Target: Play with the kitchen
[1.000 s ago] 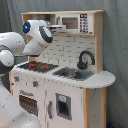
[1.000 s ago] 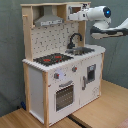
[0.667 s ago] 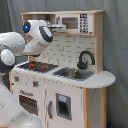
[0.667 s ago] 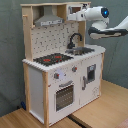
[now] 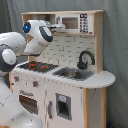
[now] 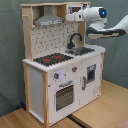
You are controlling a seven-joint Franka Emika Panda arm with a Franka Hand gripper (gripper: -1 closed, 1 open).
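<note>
One arm [image 6: 102, 22] reaches the kitchen [image 6: 60, 70] microwave [image 5: 77, 23] at upper frame; pincer [image 5: 59, 26] state, cannot tell.

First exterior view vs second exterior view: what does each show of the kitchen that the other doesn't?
Only the first exterior view shows the microwave face-on, with the arm's tip at its left edge.

Only the second exterior view shows the hood, the oven door, the knobs and the wooden table under the kitchen.

Both exterior views show the red-ringed hob, the black faucet, the sink, the pegboard back and the arm reaching the upper cabinet.
</note>
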